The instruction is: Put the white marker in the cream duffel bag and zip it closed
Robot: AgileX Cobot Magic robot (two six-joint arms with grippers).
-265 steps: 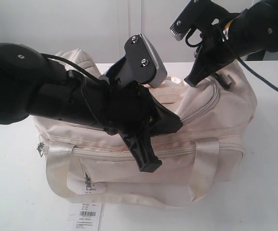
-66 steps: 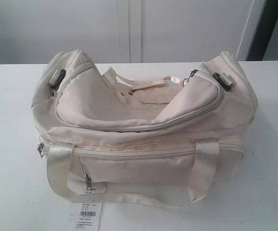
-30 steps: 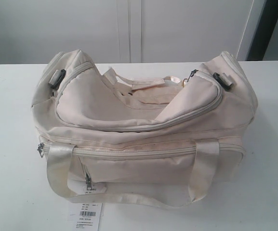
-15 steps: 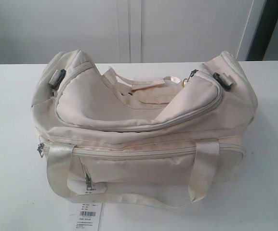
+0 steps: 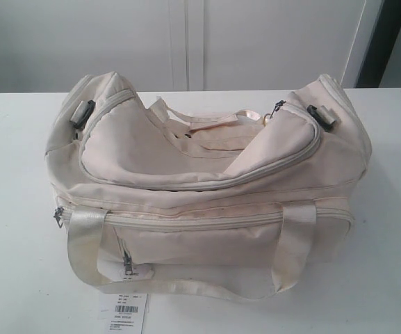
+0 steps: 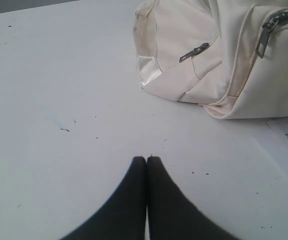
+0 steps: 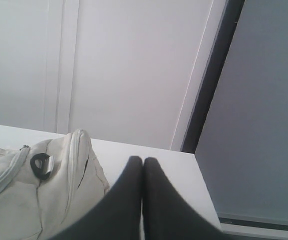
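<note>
having left the cream duffel bag, left gripper and right gripper are resting pressed together, empty; its top zipper is looking shut, white marker unseen, presumably inside.

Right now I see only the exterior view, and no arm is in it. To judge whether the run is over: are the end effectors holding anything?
Observer: The left end effector is shut and empty, above the table beside one end of the bag.
Operator: And the right one?
Observer: The right end effector is shut and empty too, near the bag's end with the black ring.
Operator: Any marker lying out there?
Observer: None shows in either wrist view. Only the paper tag lies on the table by the bag.
</note>
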